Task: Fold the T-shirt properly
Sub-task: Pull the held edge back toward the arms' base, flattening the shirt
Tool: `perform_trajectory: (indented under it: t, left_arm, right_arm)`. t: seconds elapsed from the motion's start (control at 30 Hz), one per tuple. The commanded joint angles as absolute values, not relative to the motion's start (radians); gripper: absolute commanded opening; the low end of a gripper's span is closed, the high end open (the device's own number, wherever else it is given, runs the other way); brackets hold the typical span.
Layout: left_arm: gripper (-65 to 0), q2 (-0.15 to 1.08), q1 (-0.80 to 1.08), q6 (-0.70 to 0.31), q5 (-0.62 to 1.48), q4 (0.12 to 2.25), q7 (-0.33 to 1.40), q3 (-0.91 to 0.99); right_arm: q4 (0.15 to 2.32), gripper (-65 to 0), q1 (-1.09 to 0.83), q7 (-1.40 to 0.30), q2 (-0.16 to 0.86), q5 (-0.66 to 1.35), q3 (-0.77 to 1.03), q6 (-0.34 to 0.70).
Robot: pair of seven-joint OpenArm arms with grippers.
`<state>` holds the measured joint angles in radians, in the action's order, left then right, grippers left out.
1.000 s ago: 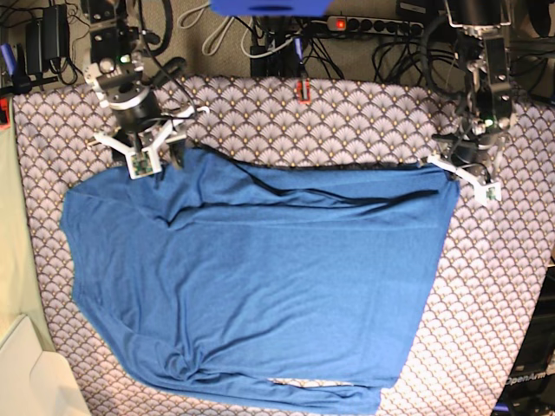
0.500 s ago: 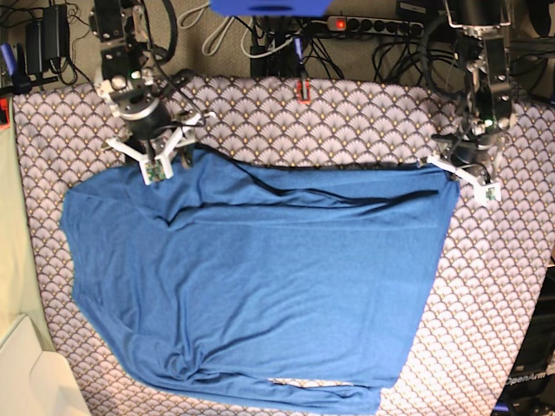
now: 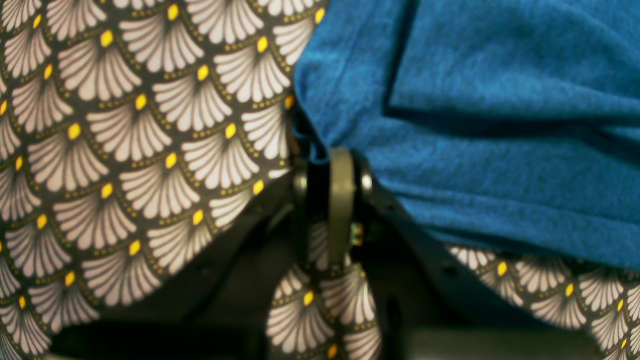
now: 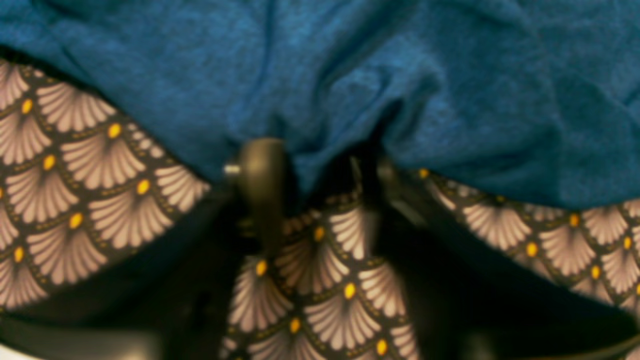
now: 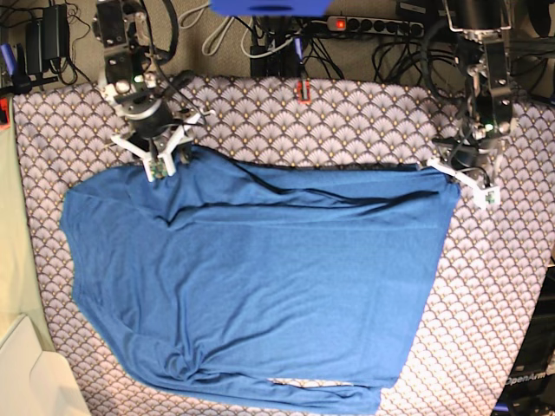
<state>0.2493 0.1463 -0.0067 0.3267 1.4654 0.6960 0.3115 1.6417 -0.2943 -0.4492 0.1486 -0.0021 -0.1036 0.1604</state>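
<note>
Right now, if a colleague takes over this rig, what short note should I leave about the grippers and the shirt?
Left gripper: shut on the T-shirt at its far corner.
Right gripper: jaws astride the bunched far edge at the other corner, not clearly pinched.
T-shirt: spread flat on the table cover, far edge doubled over.
Done: both far corners reached.
Left: secure the right grip, then fold.

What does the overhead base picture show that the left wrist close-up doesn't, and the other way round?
Base only: the whole plain blue knit shirt spread out, both arms, cables behind the table. Left wrist only: the left tool pinched shut on the shirt's hemmed corner. Both: blue fabric on the scallop-patterned table cover.
</note>
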Motion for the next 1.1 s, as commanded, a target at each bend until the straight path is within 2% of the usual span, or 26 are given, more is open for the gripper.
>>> perform_trajectory:
  t: [0.0,0.07,0.47,0.77,1.07]
  left_arm:
    - [-60.1,0.262,0.134,-0.005,0.326,1.478,0.685,0.314]
    - [-60.1,0.263,0.133,-0.005,0.326,1.478,0.688,0.314]
    - [-60.1,0.318,0.145,-0.005,0.334,1.497,0.690,0.312]
    - [-60.1,0.346,0.219,-0.005,0.328,1.592,0.690,0.315]
    - [-60.1,0.375,0.275,-0.007,0.329,1.596,0.691,0.317]
  right_arm:
    - [1.658,-54.9,-0.291,-0.440,0.154,-0.005,-0.101,0.157]
    - [1.658,-65.0,-0.285,-0.440,0.154,-0.005,-0.099,0.157]
    - [1.850,-65.0,-0.369,-0.441,0.193,-0.005,-0.094,0.157]
    - [1.894,-65.0,-0.435,-0.441,0.199,-0.005,-0.093,0.157]
    - [1.937,-65.0,-0.533,-0.426,0.199,-0.005,-0.096,0.157]
